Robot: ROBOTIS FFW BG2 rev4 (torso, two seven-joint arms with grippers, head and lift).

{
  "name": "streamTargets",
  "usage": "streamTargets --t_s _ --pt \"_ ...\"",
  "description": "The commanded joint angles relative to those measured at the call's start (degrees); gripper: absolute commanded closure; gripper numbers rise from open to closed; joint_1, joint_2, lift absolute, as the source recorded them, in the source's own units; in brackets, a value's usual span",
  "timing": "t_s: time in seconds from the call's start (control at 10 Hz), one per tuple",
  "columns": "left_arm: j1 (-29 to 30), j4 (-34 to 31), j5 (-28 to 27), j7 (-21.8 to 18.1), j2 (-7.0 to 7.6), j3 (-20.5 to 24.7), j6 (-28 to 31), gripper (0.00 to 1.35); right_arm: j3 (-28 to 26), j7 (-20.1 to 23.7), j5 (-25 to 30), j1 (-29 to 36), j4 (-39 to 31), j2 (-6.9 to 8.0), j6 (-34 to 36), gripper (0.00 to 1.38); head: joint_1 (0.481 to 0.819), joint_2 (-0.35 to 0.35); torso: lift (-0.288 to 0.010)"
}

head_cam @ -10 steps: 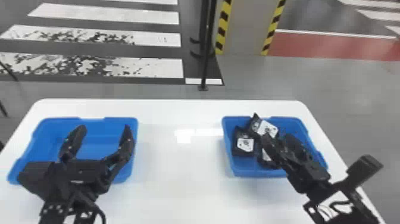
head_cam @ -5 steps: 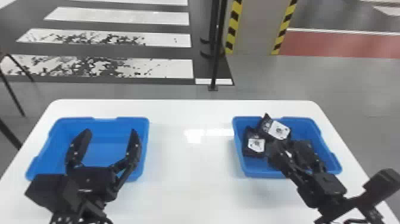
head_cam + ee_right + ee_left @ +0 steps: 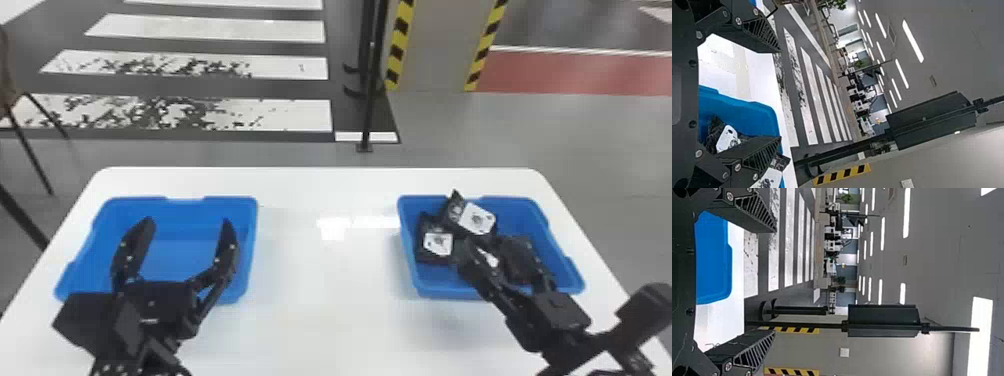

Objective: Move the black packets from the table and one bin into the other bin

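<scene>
In the head view my left gripper point(image 3: 186, 225) stands open in front of and over the left blue bin point(image 3: 253, 240), whose visible floor holds nothing. My right gripper point(image 3: 500, 245) is over the right blue bin point(image 3: 406, 250). Inside that bin are black packets with white labels: one point(image 3: 437, 245) at its left side, another point(image 3: 477, 218) tilted towards its back, and more dark shapes partly covered by the fingers. The left wrist view has my left gripper point(image 3: 775, 281) wide apart and holding nothing. Seen from the right wrist, my right gripper point(image 3: 779, 95) is open too, one finger overlapping packets point(image 3: 728, 138).
A white table point(image 3: 330, 280) carries both bins, with a broad strip of tabletop between them. Behind its far edge stands a thin black post point(image 3: 370, 100). A chair point(image 3: 25, 125) is on the floor at the far left.
Table and bins have shifted right in the head view. My left gripper sits slightly farther left relative to its bin. The right gripper remains over the right bin, with packets around it.
</scene>
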Motion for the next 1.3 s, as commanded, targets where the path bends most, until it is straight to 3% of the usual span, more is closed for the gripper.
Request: streamTargets --t_s 0.0,1.2 --pt "-0.1 0.0 -0.1 0.0 0.0 -0.1 0.1 0.13 0.0 0.0 0.6 -0.1 -0.4 -0.1 0.4 0.25 0.695 -0.061 -0.11" --pt "0.8 -1.2 -0.1 0.0 0.0 0.3 0.7 0.13 0.3 -0.1 2.3 -0.4 -1.2 -0.1 1.5 0.26 0.695 -0.049 -0.11"
